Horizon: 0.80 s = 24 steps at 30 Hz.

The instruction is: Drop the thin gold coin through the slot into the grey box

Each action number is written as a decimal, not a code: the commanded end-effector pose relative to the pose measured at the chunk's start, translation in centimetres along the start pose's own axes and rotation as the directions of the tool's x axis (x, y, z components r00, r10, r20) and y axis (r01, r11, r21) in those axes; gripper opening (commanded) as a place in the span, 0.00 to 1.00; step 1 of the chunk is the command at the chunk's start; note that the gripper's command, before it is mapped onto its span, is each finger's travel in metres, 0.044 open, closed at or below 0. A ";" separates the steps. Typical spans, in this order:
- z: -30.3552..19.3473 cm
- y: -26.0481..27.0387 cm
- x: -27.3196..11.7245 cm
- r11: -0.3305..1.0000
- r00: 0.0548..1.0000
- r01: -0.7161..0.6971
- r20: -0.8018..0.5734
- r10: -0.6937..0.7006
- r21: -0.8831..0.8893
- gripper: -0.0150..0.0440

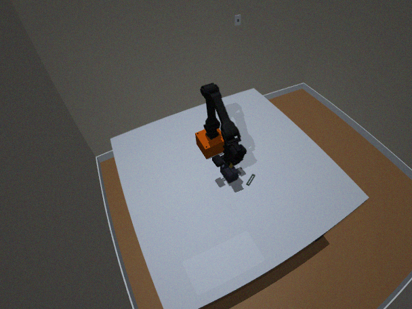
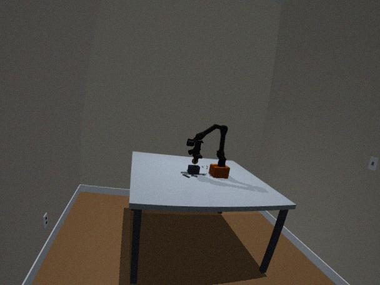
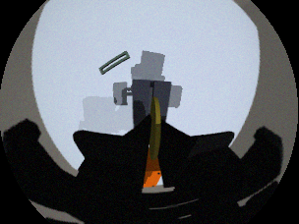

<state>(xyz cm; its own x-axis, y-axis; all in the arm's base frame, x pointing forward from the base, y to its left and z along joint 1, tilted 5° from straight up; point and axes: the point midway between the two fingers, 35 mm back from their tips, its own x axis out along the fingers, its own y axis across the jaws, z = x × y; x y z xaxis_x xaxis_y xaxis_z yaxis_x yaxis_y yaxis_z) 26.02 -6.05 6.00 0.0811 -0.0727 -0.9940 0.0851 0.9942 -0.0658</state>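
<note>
Gold coin (image 3: 156, 127) clamped edge-on between gripper (image 3: 155, 159) fingers, held above grey box (image 3: 152, 96); green holder (image 3: 113, 63) seen left.

Gold coin (image 3: 156, 127), seemingly grey box (image 3: 151, 96), black gripper (image 3: 155, 159) — plain, unpatterned.
</note>
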 end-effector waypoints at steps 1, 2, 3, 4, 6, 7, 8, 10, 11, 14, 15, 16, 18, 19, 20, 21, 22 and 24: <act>-0.2 0.0 0.3 1.000 1.000 -0.001 -0.006 0.001 0.002 0.25; -0.3 0.0 0.3 1.000 1.000 -0.001 -0.006 0.001 0.003 0.25; -0.3 0.0 0.4 1.000 1.000 -0.001 -0.006 0.001 0.003 0.25; -0.3 0.0 0.4 1.000 1.000 -0.001 -0.006 0.001 0.003 0.25; -0.3 0.0 0.5 1.000 1.000 -0.001 -0.006 0.001 0.004 0.25; -0.3 0.0 0.5 1.000 1.000 -0.001 -0.006 0.001 0.004 0.25; -0.3 0.0 0.6 1.000 1.000 -0.001 -0.006 0.001 0.004 0.25; -0.3 0.0 0.6 1.000 1.000 -0.001 -0.006 0.001 0.004 0.25; -0.3 0.0 0.7 1.000 1.000 -0.001 -0.006 0.001 0.004 0.25; -0.2 0.0 0.8 1.000 1.000 -0.001 -0.006 0.001 0.003 0.25; -0.2 0.0 0.8 1.000 1.000 -0.001 -0.006 0.001 0.003 0.25; -0.2 0.0 0.9 1.000 1.000 -0.001 -0.006 0.001 0.003 0.25; -0.2 0.0 0.9 1.000 1.000 -0.001 -0.006 0.001 0.002 0.25; -0.2 0.0 1.0 1.000 1.000 -0.001 -0.006 0.001 0.002 0.25; -0.2 0.0 1.0 1.000 1.000 -0.001 -0.006 0.001 0.002 0.25; -0.2 0.0 1.0 1.000 1.000 -0.001 -0.006 0.001 0.001 0.25; -0.2 0.0 1.1 1.000 1.000 -0.001 -0.006 0.001 0.001 0.25; -0.2 0.0 1.2 1.000 1.000 -0.001 -0.006 0.001 0.000 0.25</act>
<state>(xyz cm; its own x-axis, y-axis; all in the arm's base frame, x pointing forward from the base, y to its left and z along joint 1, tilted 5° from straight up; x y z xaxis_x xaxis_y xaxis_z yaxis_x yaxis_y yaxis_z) 26.03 -6.10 5.12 0.0812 -0.0729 -0.9940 0.0869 0.9940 -0.0658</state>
